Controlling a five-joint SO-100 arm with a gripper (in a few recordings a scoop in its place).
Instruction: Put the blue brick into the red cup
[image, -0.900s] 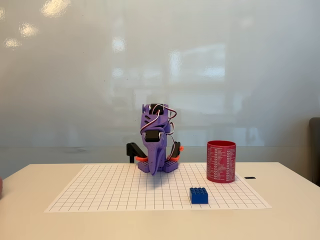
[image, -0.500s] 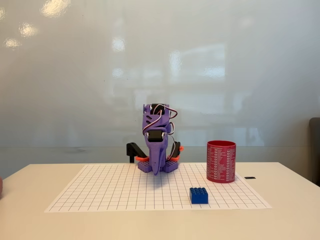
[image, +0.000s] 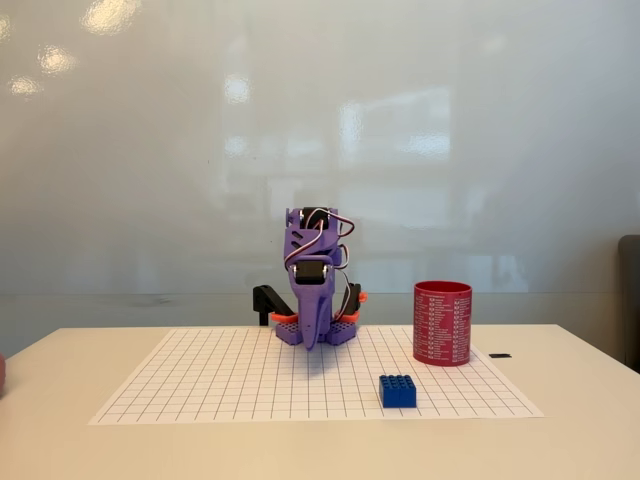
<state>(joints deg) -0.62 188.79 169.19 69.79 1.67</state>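
Presently the blue brick (image: 397, 390) sits studs-up on the grid sheet (image: 200, 385), near the front edge, apart from the red cup (image: 442, 323) standing behind and to its right in the fixed view. The purple gripper (image: 311, 340) hangs folded, tip down at the arm's base; jaw state cannot be told. Recommended: reach forward-right, descend squarely over the brick. The cup's white print is too small to read
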